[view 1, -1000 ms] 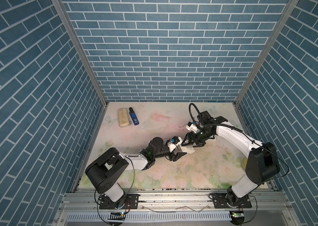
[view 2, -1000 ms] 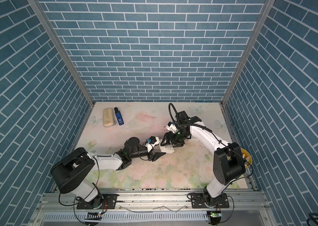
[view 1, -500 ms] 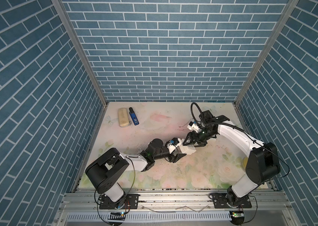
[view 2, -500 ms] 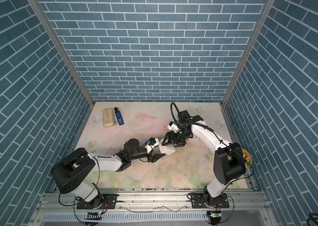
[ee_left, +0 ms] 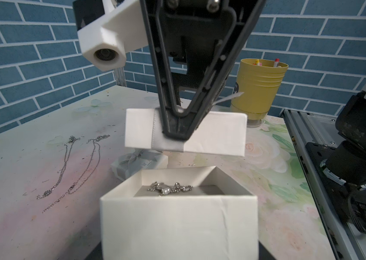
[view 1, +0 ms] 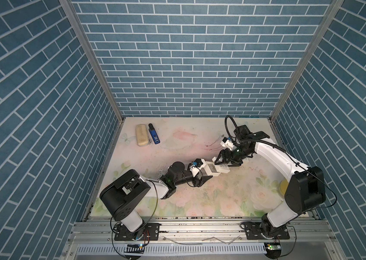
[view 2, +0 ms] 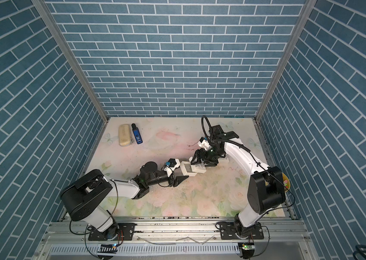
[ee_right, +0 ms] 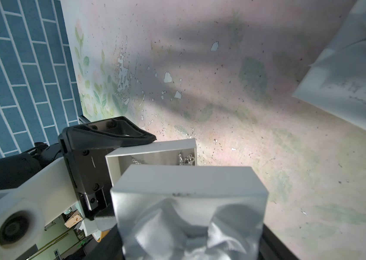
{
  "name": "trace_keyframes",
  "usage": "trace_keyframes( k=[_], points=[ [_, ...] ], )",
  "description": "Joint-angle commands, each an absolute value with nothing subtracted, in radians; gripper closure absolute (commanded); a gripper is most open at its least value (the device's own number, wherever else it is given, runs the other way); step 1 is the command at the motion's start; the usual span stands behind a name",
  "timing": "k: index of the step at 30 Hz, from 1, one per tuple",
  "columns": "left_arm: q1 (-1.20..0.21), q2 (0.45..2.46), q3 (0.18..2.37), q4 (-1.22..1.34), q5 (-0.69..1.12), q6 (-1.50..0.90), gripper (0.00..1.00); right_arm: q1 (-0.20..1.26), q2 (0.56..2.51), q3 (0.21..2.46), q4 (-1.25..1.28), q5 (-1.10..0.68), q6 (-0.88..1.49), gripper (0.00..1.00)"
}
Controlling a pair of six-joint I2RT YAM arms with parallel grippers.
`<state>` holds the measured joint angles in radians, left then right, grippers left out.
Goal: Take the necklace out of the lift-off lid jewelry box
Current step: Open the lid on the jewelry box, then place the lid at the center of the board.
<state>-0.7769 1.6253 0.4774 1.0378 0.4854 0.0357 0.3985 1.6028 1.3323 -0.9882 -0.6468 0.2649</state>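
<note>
The white jewelry box base (ee_left: 178,221) is held open above the table, and my left gripper (ee_left: 179,248) is shut on its sides. A silver necklace (ee_left: 169,188) with a pearl lies inside on the grey pad. My right gripper (ee_right: 188,238) is shut on the lift-off lid (ee_right: 188,202), which has a silver ribbon bow. The lid (ee_left: 184,132) hangs a little above the base and beyond it. In both top views the base (view 1: 211,170) (view 2: 187,170) and the lid (view 1: 222,168) (view 2: 200,168) sit between the two arms at mid-table.
Two loose chains (ee_left: 71,171) lie on the table to one side. A second closed box with a bow (ee_left: 139,161) sits behind the base. A yellow cup (ee_left: 258,85) stands by the right edge. A beige case (view 1: 142,135) and a blue stick (view 1: 154,134) lie at the back left.
The right gripper has shifted slightly with the lid. The left arm and the box base have barely moved.
</note>
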Motion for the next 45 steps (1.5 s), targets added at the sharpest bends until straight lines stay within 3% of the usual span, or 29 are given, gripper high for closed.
trace_keyframes(
  k=[1,5,14,19,25,34,45],
  points=[
    [-0.77,1.63,0.458,1.086,0.471,0.033,0.44,0.369,1.552,1.315,-1.019,-0.588,0.273,0.24],
    [-0.767,1.628,0.441,1.099,0.465,0.034,0.44,0.334,1.534,1.233,-0.982,-0.561,0.276,0.24],
    [-0.765,1.629,0.435,1.105,0.473,0.029,0.44,0.327,1.577,1.031,-0.869,-0.318,0.291,0.26],
    [-0.765,1.62,0.442,1.085,0.469,0.034,0.44,0.327,1.551,1.002,-0.842,-0.258,0.302,0.17],
    [-0.765,1.608,0.458,1.056,0.467,0.047,0.44,0.327,1.504,1.025,-0.866,-0.271,0.293,0.15],
    [-0.765,1.551,0.494,0.968,0.482,0.077,0.44,0.365,1.373,1.064,-0.789,-0.499,0.408,0.31],
    [-0.765,1.537,0.515,0.937,0.507,0.077,0.45,0.458,1.492,1.159,-0.732,-0.632,0.422,0.44]
  ],
)
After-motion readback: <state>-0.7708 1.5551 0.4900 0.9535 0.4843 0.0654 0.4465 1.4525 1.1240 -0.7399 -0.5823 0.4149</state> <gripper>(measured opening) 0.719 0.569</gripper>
